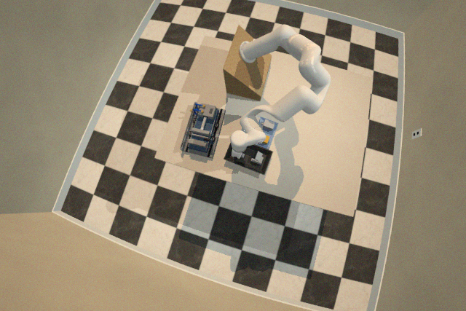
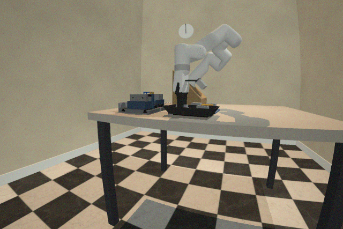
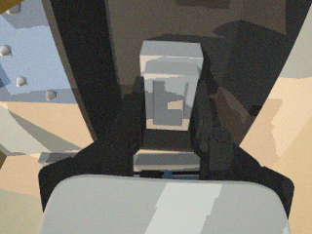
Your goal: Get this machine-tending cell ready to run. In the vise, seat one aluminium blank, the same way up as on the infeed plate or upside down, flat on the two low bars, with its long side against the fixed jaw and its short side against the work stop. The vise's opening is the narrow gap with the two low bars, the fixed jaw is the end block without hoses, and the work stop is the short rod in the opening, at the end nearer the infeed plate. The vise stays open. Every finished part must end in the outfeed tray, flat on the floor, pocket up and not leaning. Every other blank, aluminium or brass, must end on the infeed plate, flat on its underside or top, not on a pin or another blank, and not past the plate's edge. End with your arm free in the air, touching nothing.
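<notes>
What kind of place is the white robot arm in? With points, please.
It looks like a robot practice room for machine work. There's a blue and grey metal vise [image 1: 198, 131] [image 2: 140, 104], a black tray [image 1: 268, 164] [image 2: 191, 112] holding metal parts, and a plain beige room around the table.

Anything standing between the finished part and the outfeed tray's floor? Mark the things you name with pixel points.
Nothing visible. The pincer [image 1: 239, 156] [image 2: 181, 105] [image 3: 169, 93] has the finished part [image 3: 168, 114] within the outfeed tray [image 1: 264, 171] [image 2: 191, 112] [image 3: 80, 58]. Top view shows a grey block [image 1: 258, 158] [image 2: 202, 106] beside the pincer, toward the end away from the vise [image 1: 198, 132] [image 2: 140, 105]; directly beneath is hidden.
</notes>
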`<action>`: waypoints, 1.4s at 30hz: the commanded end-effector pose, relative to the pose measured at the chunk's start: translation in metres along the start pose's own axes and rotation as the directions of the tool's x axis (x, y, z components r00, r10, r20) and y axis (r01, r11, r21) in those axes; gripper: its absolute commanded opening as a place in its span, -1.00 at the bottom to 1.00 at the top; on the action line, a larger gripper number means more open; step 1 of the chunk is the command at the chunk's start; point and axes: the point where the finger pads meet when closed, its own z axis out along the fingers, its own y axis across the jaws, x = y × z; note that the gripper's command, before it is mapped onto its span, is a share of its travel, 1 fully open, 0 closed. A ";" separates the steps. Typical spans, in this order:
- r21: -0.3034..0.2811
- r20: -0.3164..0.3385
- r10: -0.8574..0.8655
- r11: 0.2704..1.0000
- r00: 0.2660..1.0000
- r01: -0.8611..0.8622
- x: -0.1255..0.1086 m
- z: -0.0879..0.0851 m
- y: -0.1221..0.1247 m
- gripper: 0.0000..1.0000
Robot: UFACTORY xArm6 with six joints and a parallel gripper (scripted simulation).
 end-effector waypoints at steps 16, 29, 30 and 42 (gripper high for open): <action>-0.004 0.000 -0.001 1.000 1.000 0.001 0.000 -0.002 0.001 0.37; -0.004 0.000 -0.001 1.000 1.000 0.001 0.000 -0.002 0.001 0.37; -0.004 0.000 -0.001 1.000 1.000 0.001 0.000 -0.002 0.001 0.37; -0.004 0.000 -0.001 1.000 1.000 0.001 0.000 -0.002 0.001 0.37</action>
